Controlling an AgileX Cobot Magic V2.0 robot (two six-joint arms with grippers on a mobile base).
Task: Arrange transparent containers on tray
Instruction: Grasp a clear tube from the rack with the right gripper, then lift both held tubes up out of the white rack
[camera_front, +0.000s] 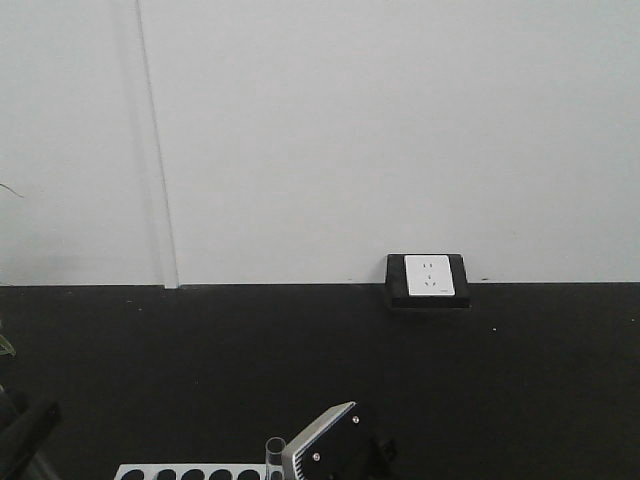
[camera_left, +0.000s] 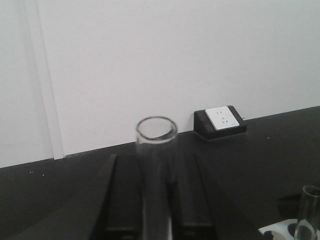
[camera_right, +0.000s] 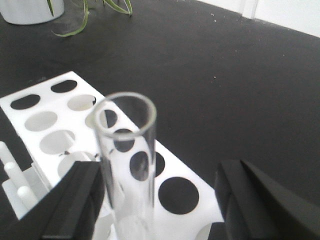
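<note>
Test tube (camera_left: 157, 150) is what my left wrist camera shows first. It stands upright between the two black fingers (camera_left: 122, 200) of the left gripper (camera_left: 155, 159), with its flared rim just above the fingertips. Both fingers lie close against its sides, so I read this gripper as clamped on the glass. Ahead of the gripper the black desk (camera_left: 60, 185) runs to a white wall, with a socket box (camera_left: 220, 121) ahead and to the right. Low on the gripper's right, a second test tube (camera_left: 307, 210) stands in a white tube rack (camera_left: 277, 231).

The right gripper (camera_right: 161, 172) has its jaws spread wide. The second test tube (camera_right: 127, 165) stands upright between them, hard by the finger on the view's left side and well apart from the other; I cannot tell whether it touches. Its lower end goes down into the tube rack (camera_right: 55, 115) among round holes. Beyond this gripper, far off, green leaves trail on the desk beside a white plant pot (camera_right: 30, 9).

On the front camera only the tube's upper part shows, at the right end of the rack (camera_front: 190, 472).
</note>
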